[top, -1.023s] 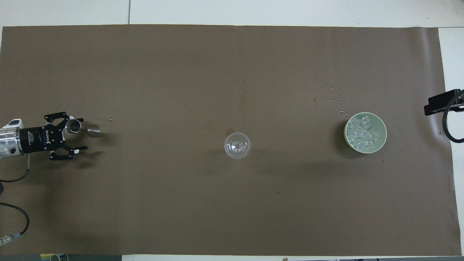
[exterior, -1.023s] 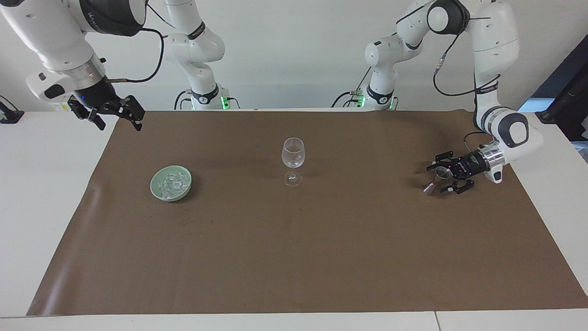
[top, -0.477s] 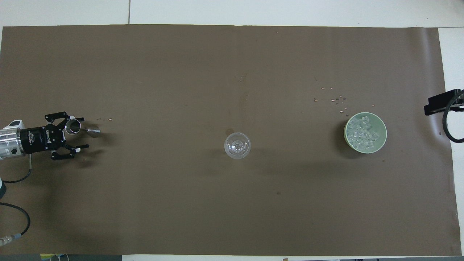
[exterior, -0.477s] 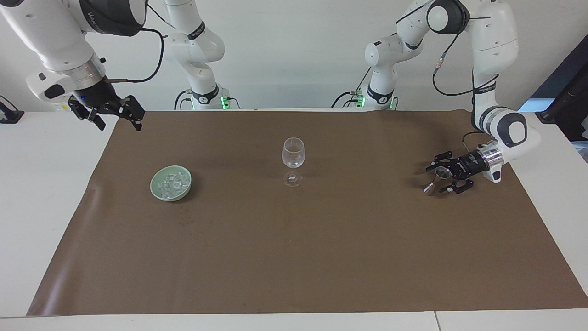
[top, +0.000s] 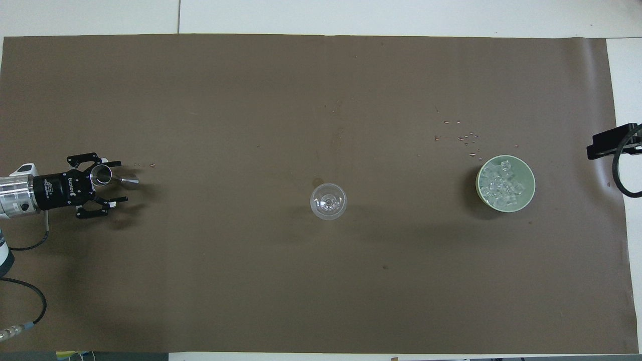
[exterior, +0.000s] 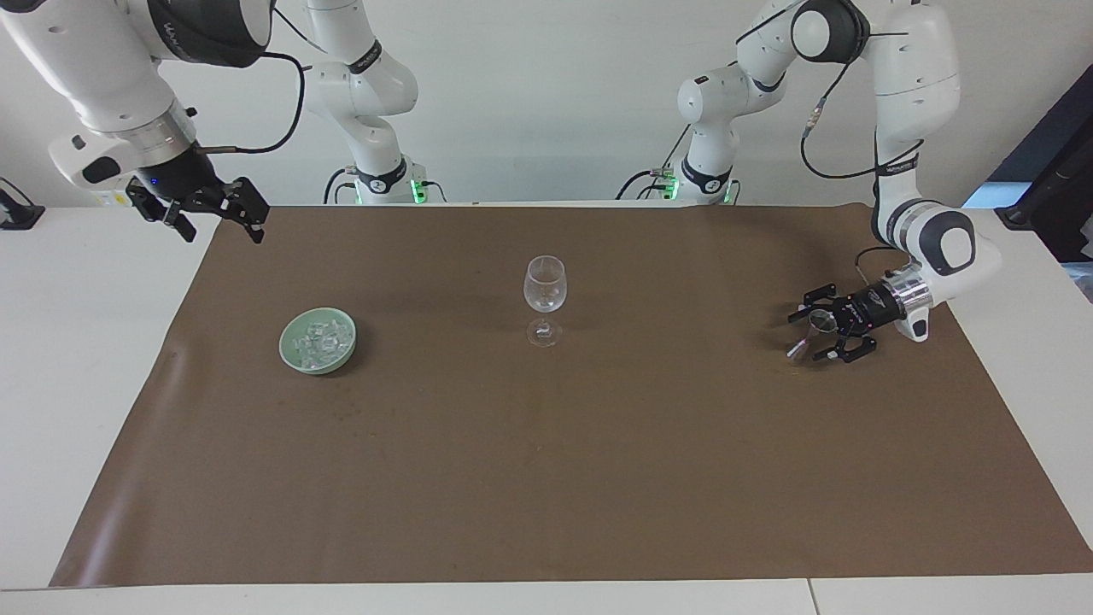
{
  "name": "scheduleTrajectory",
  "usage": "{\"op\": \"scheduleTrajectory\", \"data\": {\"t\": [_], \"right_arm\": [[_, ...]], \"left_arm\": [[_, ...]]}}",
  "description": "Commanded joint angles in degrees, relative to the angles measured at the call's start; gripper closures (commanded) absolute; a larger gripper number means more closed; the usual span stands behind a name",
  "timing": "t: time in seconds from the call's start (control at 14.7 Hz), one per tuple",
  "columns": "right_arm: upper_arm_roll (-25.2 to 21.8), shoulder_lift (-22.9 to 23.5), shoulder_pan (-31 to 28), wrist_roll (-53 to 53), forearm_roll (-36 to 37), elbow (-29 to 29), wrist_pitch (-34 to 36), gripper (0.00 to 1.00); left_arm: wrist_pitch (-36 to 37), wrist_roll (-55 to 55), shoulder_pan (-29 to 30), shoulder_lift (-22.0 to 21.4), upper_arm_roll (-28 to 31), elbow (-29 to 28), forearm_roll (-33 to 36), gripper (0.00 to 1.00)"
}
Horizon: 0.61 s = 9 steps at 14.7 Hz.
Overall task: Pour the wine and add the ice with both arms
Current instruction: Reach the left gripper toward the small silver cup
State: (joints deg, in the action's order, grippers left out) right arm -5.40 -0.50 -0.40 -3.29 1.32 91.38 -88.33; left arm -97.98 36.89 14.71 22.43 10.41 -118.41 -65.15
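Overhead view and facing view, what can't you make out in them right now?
- Right gripper: the overhead view's edge cuts it off; only a dark tip shows.
- Metal cup inside the left gripper: contents too small to see; contact unclear in both views.
- Ice in the green bowl: clear cubes overlap, uncountable.
- Specks beside the bowl: too small to identify.

A brown sheet [exterior: 546,478] covers most of the white surface [exterior: 85,359]. On it stand a clear wine glass [exterior: 545,295] at the middle, a green bowl [exterior: 318,340] of ice [exterior: 323,342] toward the right arm's end, and a small metal cup [exterior: 811,333] toward the left arm's end. Small specks [top: 466,138] lie scattered just farther from the robots than the bowl.
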Motion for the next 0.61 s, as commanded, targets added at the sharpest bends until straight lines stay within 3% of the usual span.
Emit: {"op": "scheduleTrajectory", "data": {"t": [0.0, 0.14, 0.27, 0.48, 0.55], "right_arm": [[0.39, -1.08, -0.83, -1.1, -0.97, 1.26, -0.53, 0.0], [0.39, -1.08, -0.83, -1.1, -0.97, 1.26, -0.53, 0.0], [0.39, -1.08, -0.74, -1.1, -0.97, 1.26, -0.53, 0.0], [0.39, -1.08, -0.83, -1.1, -0.97, 1.26, -0.53, 0.0], [0.39, -1.08, -0.74, -1.1, -0.97, 1.26, -0.53, 0.0]], "left_arm": [[-1.68, -0.33, -0.56, -2.12, 0.23, -2.52, -1.2, 0.1], [-1.68, -0.24, -0.48, -2.12, 0.31, -2.44, -1.2, 0.12], [-1.6, -0.07, -0.3, -2.12, 0.31, -2.44, -1.2, 0.25], [-1.68, -0.07, 0.05, -2.12, 0.31, -2.44, -1.2, 0.31], [-1.68, -0.07, 0.05, -2.12, 0.31, -2.44, -1.2, 0.37]]}}
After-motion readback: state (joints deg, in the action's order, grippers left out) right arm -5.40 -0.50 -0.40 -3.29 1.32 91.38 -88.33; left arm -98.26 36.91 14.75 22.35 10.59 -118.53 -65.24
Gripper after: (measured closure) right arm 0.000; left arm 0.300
